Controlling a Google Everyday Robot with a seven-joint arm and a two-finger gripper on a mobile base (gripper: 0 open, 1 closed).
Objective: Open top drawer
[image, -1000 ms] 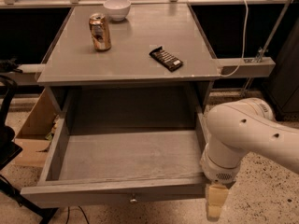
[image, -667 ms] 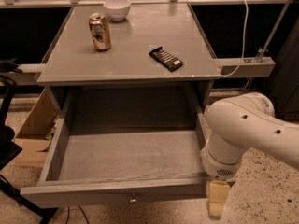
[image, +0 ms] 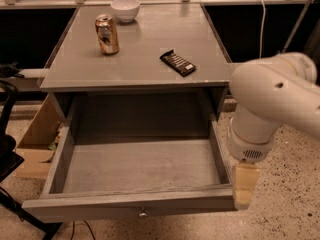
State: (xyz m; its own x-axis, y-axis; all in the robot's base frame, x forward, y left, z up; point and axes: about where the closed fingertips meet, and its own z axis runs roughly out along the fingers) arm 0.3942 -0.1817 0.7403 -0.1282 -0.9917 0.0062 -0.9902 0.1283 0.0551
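The top drawer [image: 100, 206] is a wide grey drawer under the table top. It stands pulled far out, and its empty grey box interior [image: 140, 164] shows. A small round metal knob [image: 143, 214] sits at the centre of its front panel. My gripper [image: 245, 186] hangs from the white arm [image: 272, 96] just off the right end of the drawer front, beside the right side wall. It holds nothing that I can see. No other drawers are in view.
On the grey table top [image: 150, 39] stand a soda can [image: 107, 34], a white bowl [image: 125, 9] and a dark snack bar [image: 178, 62]. A cardboard box [image: 37, 139] and black equipment [image: 7, 154] sit at the left on the speckled floor [image: 295, 204].
The arm and gripper have risen a little and shifted slightly right beside the drawer's right front corner. The drawer stays open as before.
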